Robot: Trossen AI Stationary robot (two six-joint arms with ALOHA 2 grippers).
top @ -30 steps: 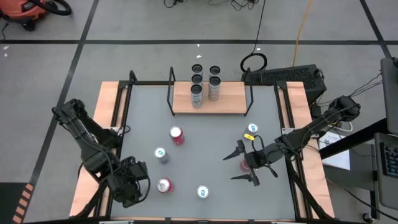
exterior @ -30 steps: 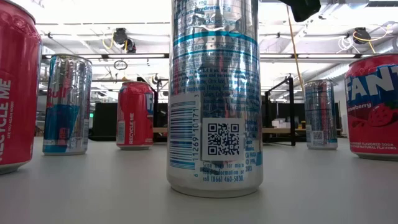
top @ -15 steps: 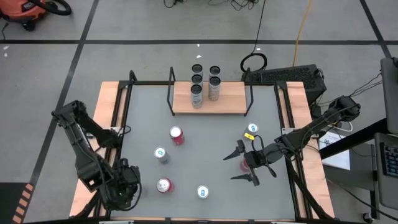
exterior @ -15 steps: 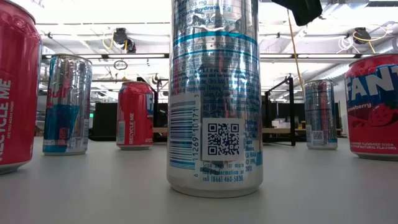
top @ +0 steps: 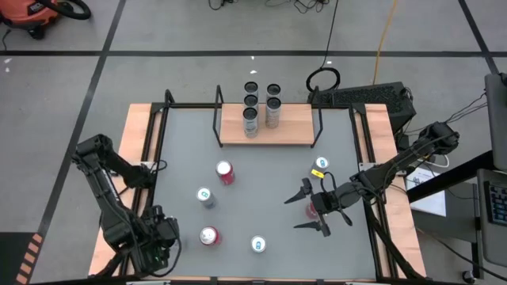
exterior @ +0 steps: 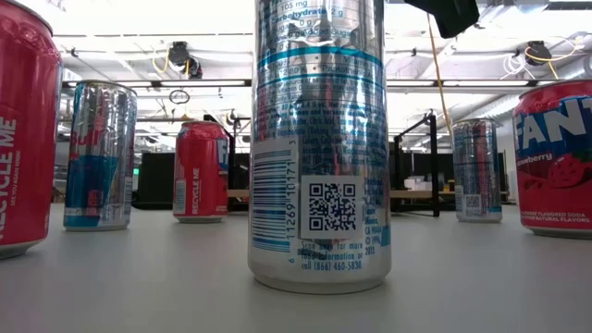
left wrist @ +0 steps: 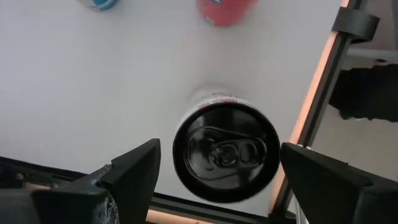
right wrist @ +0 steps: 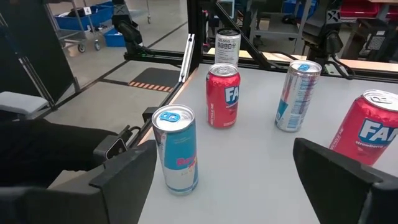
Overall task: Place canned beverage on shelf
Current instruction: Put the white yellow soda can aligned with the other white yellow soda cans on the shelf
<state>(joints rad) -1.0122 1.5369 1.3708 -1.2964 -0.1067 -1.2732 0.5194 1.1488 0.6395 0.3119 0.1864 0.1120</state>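
You had five cans on the shelf (top: 293, 127) at upper centre; seven remained below, both grippers (top: 158, 252) (top: 310, 209) wide, holding nothing.

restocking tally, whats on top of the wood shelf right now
Five upright cans stand on the shelf, in two rows near its middle. Their labels aren't readable from above; nothing appears hidden behind them.

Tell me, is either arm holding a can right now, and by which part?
Neither. The left gripper hangs open above a black-topped can; the right gripper is open over the table, with nothing between its fingers.
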